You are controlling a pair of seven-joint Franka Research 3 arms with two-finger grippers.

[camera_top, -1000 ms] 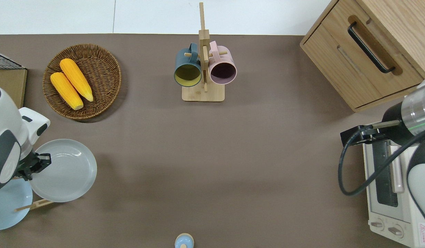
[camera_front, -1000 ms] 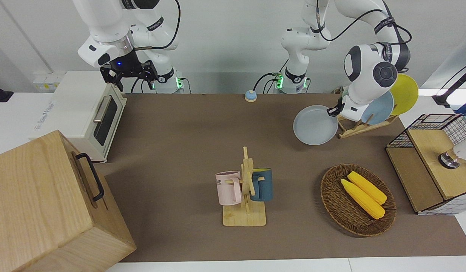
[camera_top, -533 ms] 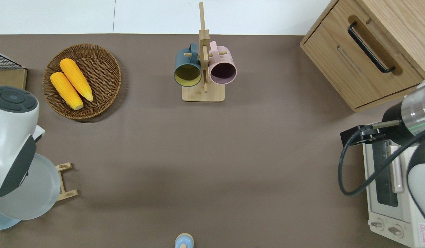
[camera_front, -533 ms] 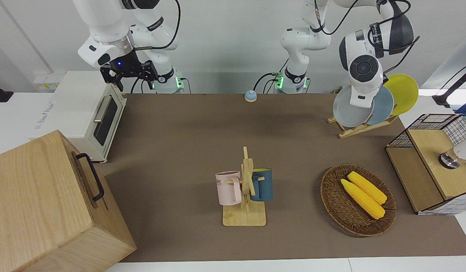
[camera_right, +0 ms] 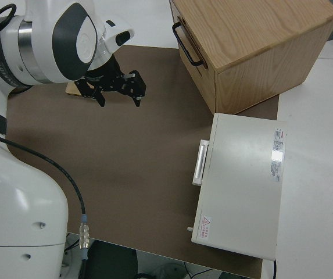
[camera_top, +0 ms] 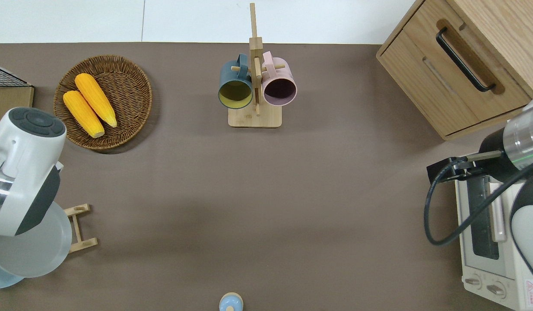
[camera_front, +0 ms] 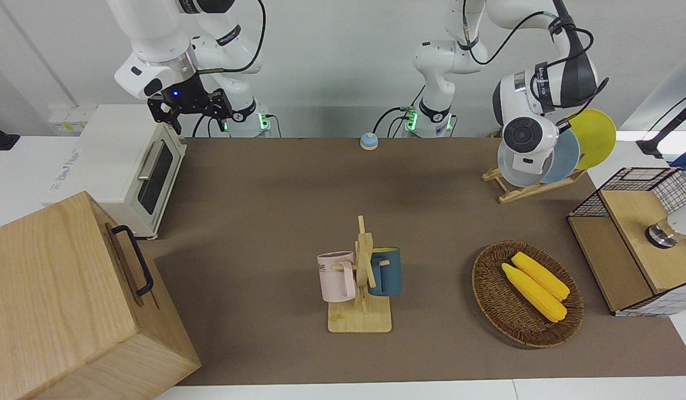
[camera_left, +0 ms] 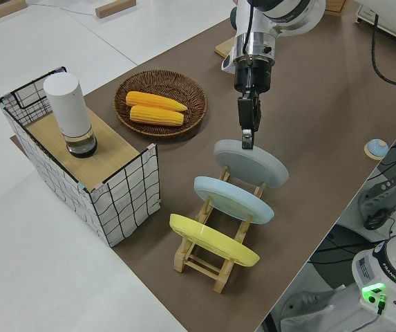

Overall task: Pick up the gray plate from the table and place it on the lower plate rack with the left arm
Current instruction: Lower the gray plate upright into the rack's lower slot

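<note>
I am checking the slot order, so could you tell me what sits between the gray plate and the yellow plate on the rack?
The light blue plate, as the left side view shows.

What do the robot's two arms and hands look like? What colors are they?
Both arms are chunky white tubes with dark gray round joint caps and black cables looping along them. The left hand is black with two thin fingers. The right hand is black too, under a silver ring with a small glowing blue light. The arm bases glow green.
</note>
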